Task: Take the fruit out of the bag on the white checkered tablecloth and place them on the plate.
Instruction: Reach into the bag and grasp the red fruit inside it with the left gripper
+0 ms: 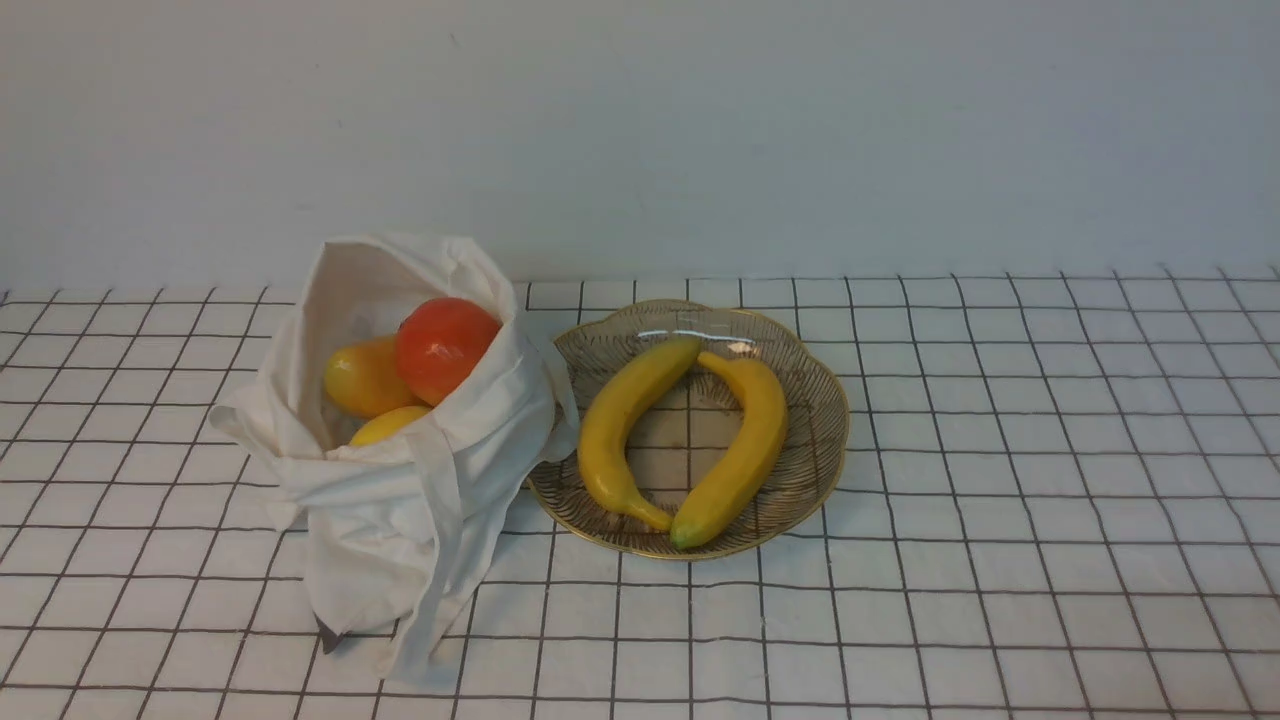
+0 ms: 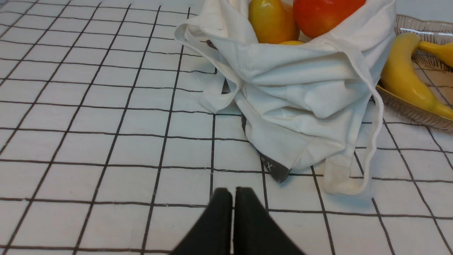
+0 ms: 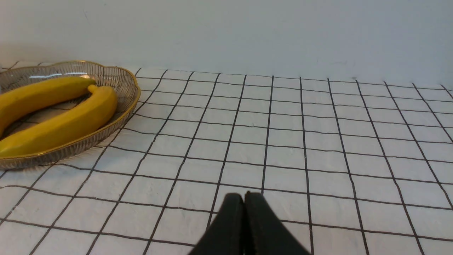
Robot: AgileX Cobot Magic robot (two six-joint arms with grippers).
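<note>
Fruit: glossy round red-orange ball (image 1: 445, 345), oval yellow-orange mango-like piece (image 1: 362, 378), smaller yellow one (image 1: 388, 424), all inside soft off-white cloth bag (image 1: 400, 500) just beside round clear glass plate w/ wavy gold rim (image 1: 800, 350), on its left. None on plate yet. Two long yellow bananas (image 1: 740, 450) taking up most of it.

Left gripper (image 2: 233, 193) clenched, empty, left of plate, nearer robot. Right gripper (image 3: 244, 196) clenched, empty, right of plate.

Risks, prob.: glossy skin slipping from pinch; floppy cloth or long strap (image 2: 338, 175) snagging, dragging bag into plate; round fruit rolling off bananas.

White checkered tablecloth (image 1: 1000, 450) flat over bench; plain pale wall (image 1: 700, 130) behind plate.
</note>
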